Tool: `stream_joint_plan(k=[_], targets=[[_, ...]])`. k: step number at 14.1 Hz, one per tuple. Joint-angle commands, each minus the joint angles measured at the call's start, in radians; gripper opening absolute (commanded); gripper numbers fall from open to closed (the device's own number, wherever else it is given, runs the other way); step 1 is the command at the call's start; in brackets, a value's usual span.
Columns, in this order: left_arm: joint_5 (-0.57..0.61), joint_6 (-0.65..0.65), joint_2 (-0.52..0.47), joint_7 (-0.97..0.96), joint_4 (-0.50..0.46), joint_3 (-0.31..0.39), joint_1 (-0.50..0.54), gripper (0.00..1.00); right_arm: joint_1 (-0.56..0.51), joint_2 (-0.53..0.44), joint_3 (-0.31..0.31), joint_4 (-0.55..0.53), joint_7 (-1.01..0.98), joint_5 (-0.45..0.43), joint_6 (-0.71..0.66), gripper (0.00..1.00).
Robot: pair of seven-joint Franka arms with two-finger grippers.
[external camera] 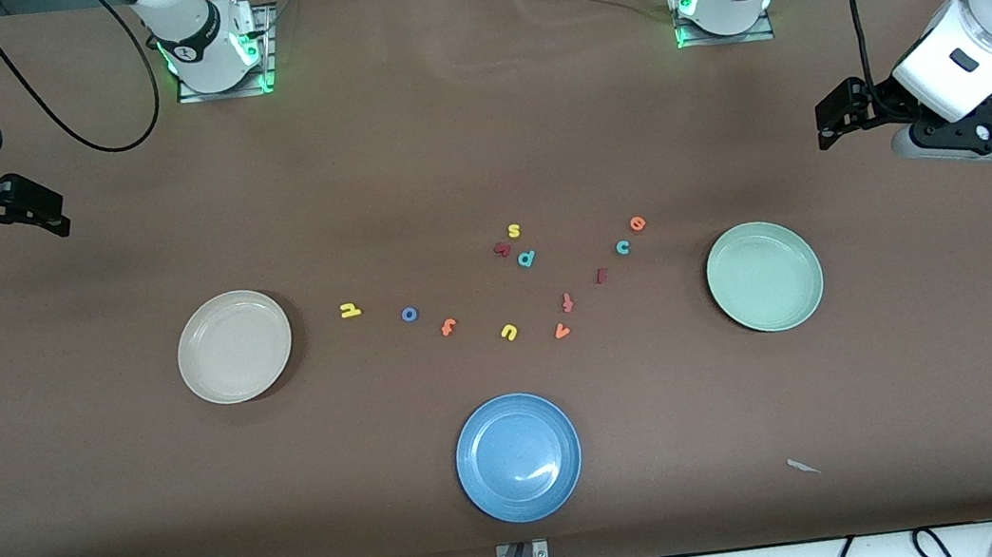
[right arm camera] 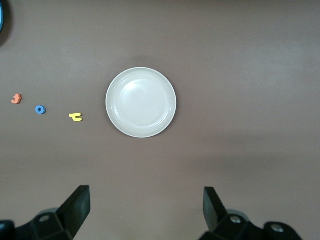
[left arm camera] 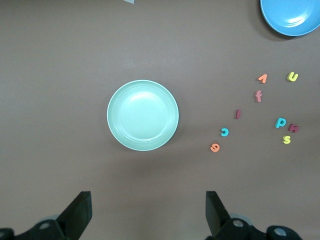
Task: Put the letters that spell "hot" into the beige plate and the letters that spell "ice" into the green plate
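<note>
Brown cloth covers the table, and everything is laid on it. Going from the right arm's end, the right gripper is seen first, raised over bare cloth at the table's edge; its fingers are spread wide and nothing is held between them. The arm waits.

Next the beige plate is found, with nothing in it. Beside it, toward the middle of the table, three letters are placed in a row, each apart from the next: the yellow h, then the blue o, then the orange t. The h is the one nearest to the beige plate.

A blue plate is set nearer to the front camera than all the letters. Between the two other plates more letters are scattered, among them a yellow u and a teal letter.

Toward the left arm's end the dark red i, the teal c and the orange e are seen in a slanted line, the e farthest from the front camera. The green plate lies beside them and nothing is in it.

The left gripper is held up over bare cloth, farther toward the table's end than the green plate. Its fingers are also wide apart, with nothing between them, and this arm waits too.
</note>
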Motion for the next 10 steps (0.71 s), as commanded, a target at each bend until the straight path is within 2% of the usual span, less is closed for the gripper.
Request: stream_joint_plan(k=[1,10], targets=[[0.033,-0.024,0.01,0.0,0.028,0.003,-0.009,1.0,0.006,0.001,0.003,0.009,0.003,-0.017,0.004,1.0],[0.033,-0.021,0.013,0.001,0.03,0.002,-0.012,1.0,0.01,0.002,0.003,0.007,0.005,-0.017,0.017,1.0]])
